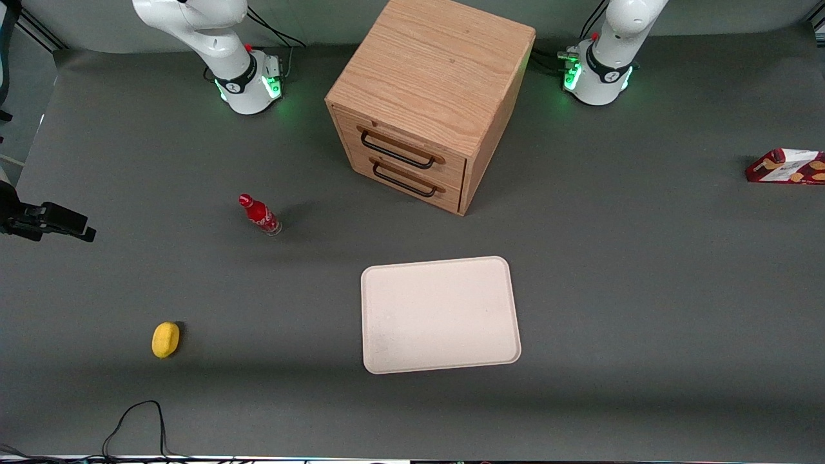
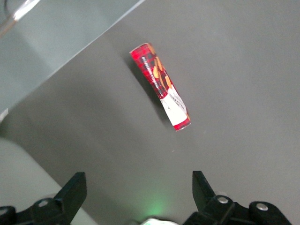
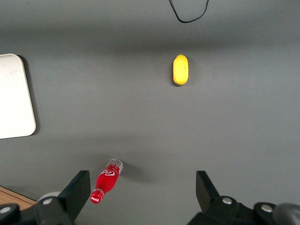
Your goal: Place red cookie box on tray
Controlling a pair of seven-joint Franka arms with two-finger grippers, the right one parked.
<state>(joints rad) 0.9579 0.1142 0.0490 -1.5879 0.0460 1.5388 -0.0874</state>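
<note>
The red cookie box [image 1: 786, 166] lies flat on the grey table near its edge, toward the working arm's end, well away from the tray. In the left wrist view the red cookie box [image 2: 160, 86] rests alone on the table, with its white panel toward the camera. My left gripper [image 2: 138, 177] hovers above the table short of the box, open, with nothing between its black fingers [image 2: 75, 190]. In the front view the gripper itself is out of sight. The cream tray [image 1: 441, 316] lies nearer the front camera than the wooden cabinet, with nothing on it.
A wooden drawer cabinet [image 1: 428, 103] stands at the table's middle. A small red bottle [image 1: 260, 214] and a yellow object [image 1: 165, 339] sit toward the parked arm's end. The table's edge [image 2: 70, 58] runs close beside the box. A black cable [image 1: 135, 419] lies near the front edge.
</note>
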